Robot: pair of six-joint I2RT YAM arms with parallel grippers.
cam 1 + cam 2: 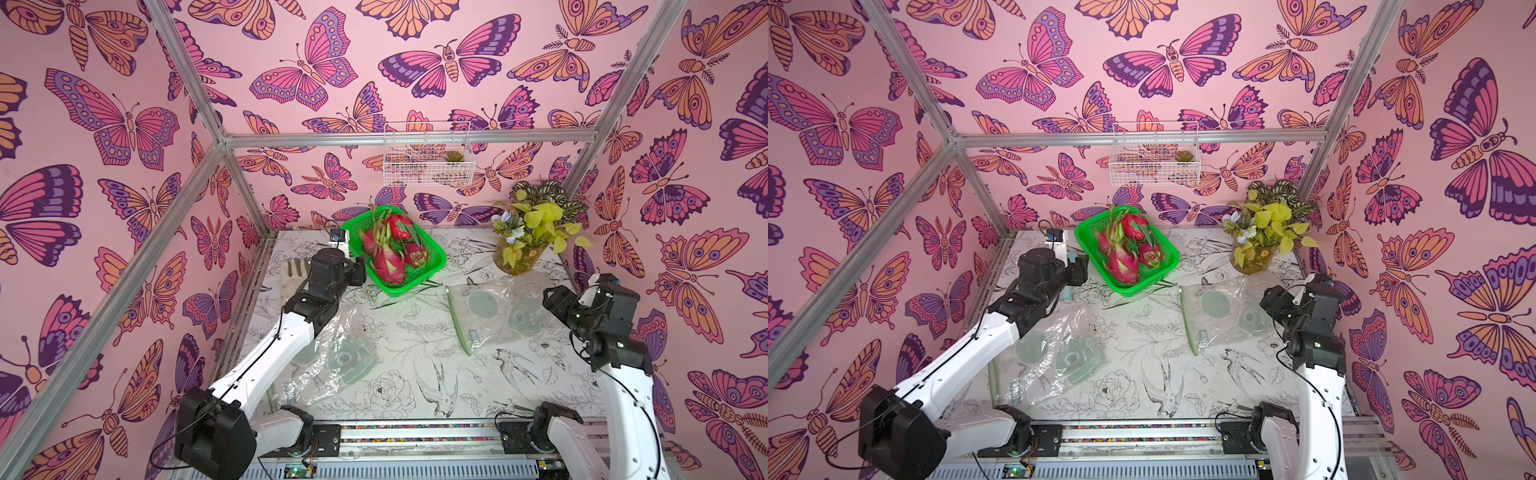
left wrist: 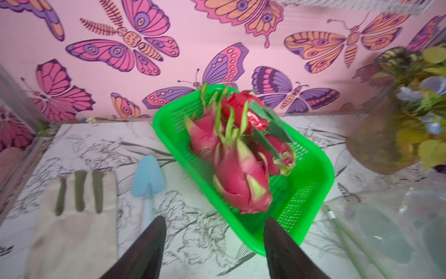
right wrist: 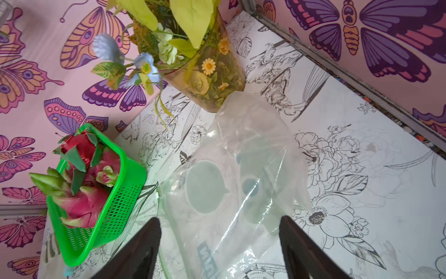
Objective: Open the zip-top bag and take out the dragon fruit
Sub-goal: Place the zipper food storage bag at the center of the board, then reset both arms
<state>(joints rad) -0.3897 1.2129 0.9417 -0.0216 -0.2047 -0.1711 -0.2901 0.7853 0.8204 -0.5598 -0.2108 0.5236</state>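
Four dragon fruit (image 1: 388, 259) lie piled in a green basket (image 1: 415, 276) at the far middle of the tabletop (image 1: 415, 374). They have magenta skin and green-tipped scales. One at the far side looks redder and glossier, with darker green leaves. In the left wrist view the nearest fruit (image 2: 241, 178) lies lengthwise along the basket's (image 2: 313, 183) mesh floor.

The left hand (image 2: 214, 224) is just left of the basket, at its near-left corner. Its two dark fingers (image 2: 144, 248) are spread wide and grasp nothing, and the basket edge and the nearest fruit show beyond the tips. A pale glove (image 2: 72, 229) and a light blue scoop-like tool (image 2: 148, 178) lie flat on the tabletop to its left.

The right zip-top bag (image 1: 490, 311) lies on the right side of the tabletop, near a vase of yellow-green leaves and blue flowers (image 1: 519, 253). Its green zip strip (image 1: 457, 324) runs along its left edge, and pale green round shapes show through the clear plastic. The right hand (image 3: 220, 218) hangs over this bag (image 3: 241, 169) with its fingers (image 3: 301, 246) wide apart, released, nothing between them. The tips do not touch the plastic.

The left zip-top bag (image 1: 345, 357), crumpled and clear, lies on the near left of the tabletop, partly under the left arm. Both top views show it well apart from the basket (image 1: 1167, 266).

A white wire basket (image 1: 428, 162) hangs on the far butterfly-patterned wall above.
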